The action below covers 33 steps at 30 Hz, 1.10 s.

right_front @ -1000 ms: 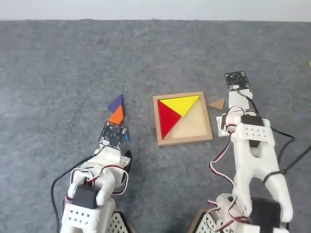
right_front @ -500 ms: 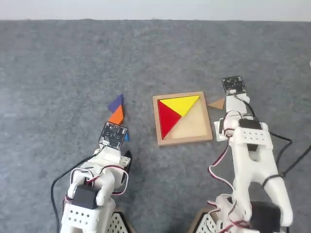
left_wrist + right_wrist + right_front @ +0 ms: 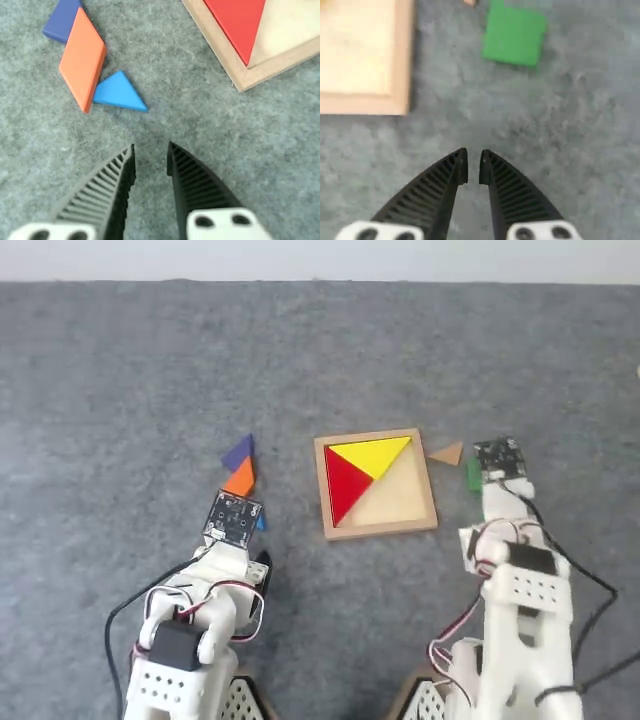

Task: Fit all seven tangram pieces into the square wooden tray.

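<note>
The square wooden tray (image 3: 380, 527) lies on the grey carpet (image 3: 150, 360) and holds a yellow triangle (image 3: 372, 454) and a red triangle (image 3: 342, 486), which touch each other. Left of the tray, well apart from it, are a purple piece (image 3: 238, 450), an orange parallelogram (image 3: 240, 478) touching it, and a blue triangle (image 3: 261, 522). Just beside the tray's right edge lies a tan triangle (image 3: 447, 453), with a green square (image 3: 473, 474) near it. In the left wrist view, the left gripper (image 3: 150, 148) hovers over the carpet between the blue triangle and the tray's corner, jaws a little apart and holding nothing. In the right wrist view, the right gripper (image 3: 473, 166) hangs over the carpet between the tray's corner and the green square, with a narrow slit between its jaws, which are also empty.
</note>
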### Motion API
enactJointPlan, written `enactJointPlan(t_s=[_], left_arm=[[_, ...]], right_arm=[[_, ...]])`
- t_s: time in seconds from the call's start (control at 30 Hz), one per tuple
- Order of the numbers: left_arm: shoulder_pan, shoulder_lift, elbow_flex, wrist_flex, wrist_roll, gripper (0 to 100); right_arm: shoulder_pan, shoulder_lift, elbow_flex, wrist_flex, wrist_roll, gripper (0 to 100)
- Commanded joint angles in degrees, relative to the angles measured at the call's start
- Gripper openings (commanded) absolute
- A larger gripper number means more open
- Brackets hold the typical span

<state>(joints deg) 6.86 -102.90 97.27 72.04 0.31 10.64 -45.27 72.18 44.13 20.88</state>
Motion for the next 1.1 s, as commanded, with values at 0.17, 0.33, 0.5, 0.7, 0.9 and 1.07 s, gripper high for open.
enactJointPlan(t_s=[0.17, 0.33, 0.5, 0.7, 0.9, 1.07], left_arm=[[-8.97, -1.32, -1.71, -9.23, -19.60, 10], [-23.21, -1.14, -8.92, -17.67, -21.36, 10], [-25.58, 8.09, -24.13, -12.31, -24.62, 10], [-23.56, 43.78, -52.18, -0.09, -24.79, 10], [-17.67, 85.63, -77.14, 11.16, -24.62, 20], [-17.67, 107.16, -91.82, 12.84, -24.88, 24]], right_arm=[[4.44, -4.00, 3.87, -0.84, 2.64, 6.0], [10.07, -4.00, 5.45, -1.01, 4.31, 5.9], [13.93, -4.09, 6.33, -1.01, 4.13, 5.9], [17.19, -4.09, 6.33, -0.92, 3.78, 5.9], [17.27, -4.09, 6.33, -1.01, 3.78, 5.8], [17.10, -3.82, 6.86, -2.59, 3.78, 5.8]])
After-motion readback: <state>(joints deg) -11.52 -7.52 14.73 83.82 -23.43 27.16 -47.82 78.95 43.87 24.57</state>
